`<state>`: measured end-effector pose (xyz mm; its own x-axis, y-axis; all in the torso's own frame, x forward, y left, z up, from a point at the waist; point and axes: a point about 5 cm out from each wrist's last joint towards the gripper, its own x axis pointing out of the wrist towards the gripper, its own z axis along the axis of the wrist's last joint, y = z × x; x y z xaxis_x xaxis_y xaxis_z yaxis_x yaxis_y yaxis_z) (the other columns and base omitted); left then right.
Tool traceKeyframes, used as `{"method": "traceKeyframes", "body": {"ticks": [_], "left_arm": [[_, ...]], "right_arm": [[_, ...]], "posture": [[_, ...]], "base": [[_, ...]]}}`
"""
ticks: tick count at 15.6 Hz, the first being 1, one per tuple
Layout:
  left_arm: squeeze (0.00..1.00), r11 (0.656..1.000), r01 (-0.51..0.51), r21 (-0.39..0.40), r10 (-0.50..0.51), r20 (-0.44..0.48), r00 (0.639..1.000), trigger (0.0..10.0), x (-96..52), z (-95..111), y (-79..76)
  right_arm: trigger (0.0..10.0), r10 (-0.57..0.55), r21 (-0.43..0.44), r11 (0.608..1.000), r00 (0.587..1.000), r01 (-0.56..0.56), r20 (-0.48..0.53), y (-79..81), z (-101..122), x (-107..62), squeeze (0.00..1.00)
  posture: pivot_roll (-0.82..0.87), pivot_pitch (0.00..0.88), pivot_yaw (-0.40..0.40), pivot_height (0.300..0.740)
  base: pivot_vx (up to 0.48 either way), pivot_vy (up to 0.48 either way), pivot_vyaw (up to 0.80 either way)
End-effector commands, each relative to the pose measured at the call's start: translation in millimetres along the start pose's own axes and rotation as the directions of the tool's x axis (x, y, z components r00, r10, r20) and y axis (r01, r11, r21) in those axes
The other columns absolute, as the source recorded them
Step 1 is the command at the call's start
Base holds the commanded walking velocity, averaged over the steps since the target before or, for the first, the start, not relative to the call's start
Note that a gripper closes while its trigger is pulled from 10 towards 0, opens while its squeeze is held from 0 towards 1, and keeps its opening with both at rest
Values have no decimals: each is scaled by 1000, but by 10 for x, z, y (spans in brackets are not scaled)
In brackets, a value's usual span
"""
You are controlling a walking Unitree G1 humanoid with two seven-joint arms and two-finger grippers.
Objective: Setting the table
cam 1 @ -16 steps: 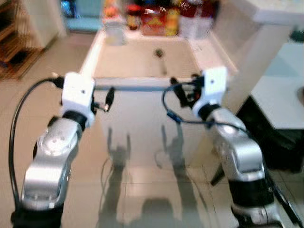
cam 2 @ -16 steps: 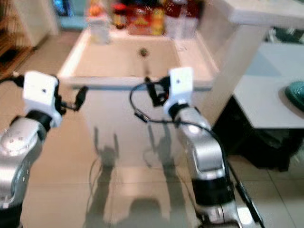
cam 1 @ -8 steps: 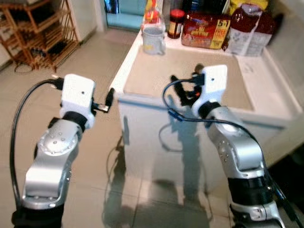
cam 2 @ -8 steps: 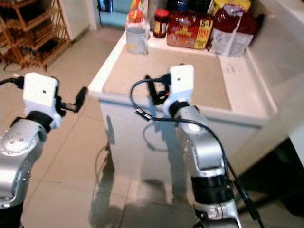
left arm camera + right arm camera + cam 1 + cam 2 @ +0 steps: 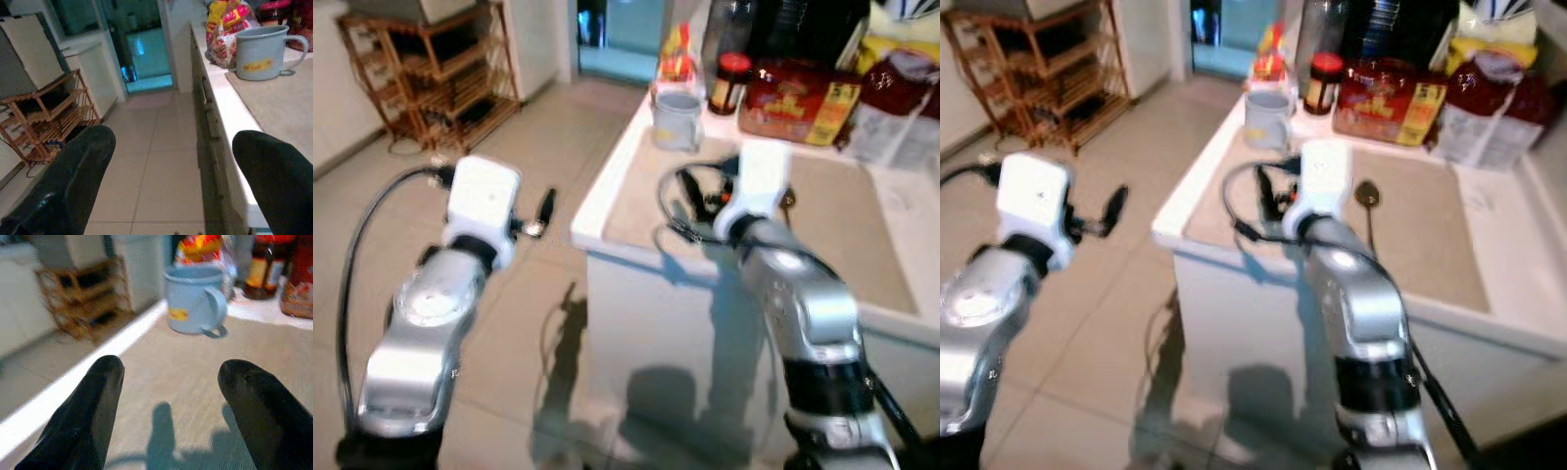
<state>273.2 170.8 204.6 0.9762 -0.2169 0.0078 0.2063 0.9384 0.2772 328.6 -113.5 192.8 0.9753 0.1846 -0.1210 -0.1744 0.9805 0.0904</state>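
Two grippers raised before a white counter point(image 5: 1197, 211), both with fingers spread wide and holding nothing.

Spoon point(image 5: 1368, 201) lying on the beige mat point(image 5: 1430, 235), just beside the right gripper point(image 5: 168, 396), which hovers low over the mat. Blue-grey mug point(image 5: 194, 299) standing at the mat's far corner, handle turned toward the jar point(image 5: 1320, 82); behind it a yellow-red packet point(image 5: 226, 27), red box point(image 5: 1387, 101) and red-filled bag point(image 5: 1484, 106), labels too blurred to read. Left gripper point(image 5: 166, 161) held out over the tiled floor point(image 5: 538, 127), off the counter's edge. Wooden rack point(image 5: 435, 73) against the far wall, cut off at the top.
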Motion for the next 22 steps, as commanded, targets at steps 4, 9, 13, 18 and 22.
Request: {"method": "traceKeyframes", "body": {"ticks": [4, 9, 13, 18, 22], "left_arm": [[0, 993, 121, -8, -120, 78, 990, 10000, -29, 119, -129], [0, 982, 188, -14, -186, 74, 980, 10000, -62, 90, -173], [0, 924, 381, -40, -374, 130, 918, 10000, -163, 199, -358], [0, 832, 550, -71, -542, 103, 834, 10000, -301, 168, -538], [0, 789, 599, -135, -592, 93, 801, 10000, -348, 156, -582]], "right_arm": [[10000, -160, 23, 986, 985, 162, -71, -325, -5, 6, 976], [10000, -276, 1, 960, 950, 279, -144, -549, 36, -25, 871], [10000, -346, 8, 934, 912, 356, -219, -722, 67, 7, 0], [10000, -300, 8, 948, 900, 318, -316, -714, 17, 30, 0], [10000, -293, -2, 950, 884, 314, -364, -738, -53, 38, 0]], "posture": [[92, 19, -39, 740], [86, 14, -42, 740], [89, 6, -45, 740], [92, 0, -50, 740], [90, 0, -48, 740]], "base": [[0, 0, 0], [0, 0, 0], [0, 0, 0], [0, 0, 0], [0, 0, 0]]}}
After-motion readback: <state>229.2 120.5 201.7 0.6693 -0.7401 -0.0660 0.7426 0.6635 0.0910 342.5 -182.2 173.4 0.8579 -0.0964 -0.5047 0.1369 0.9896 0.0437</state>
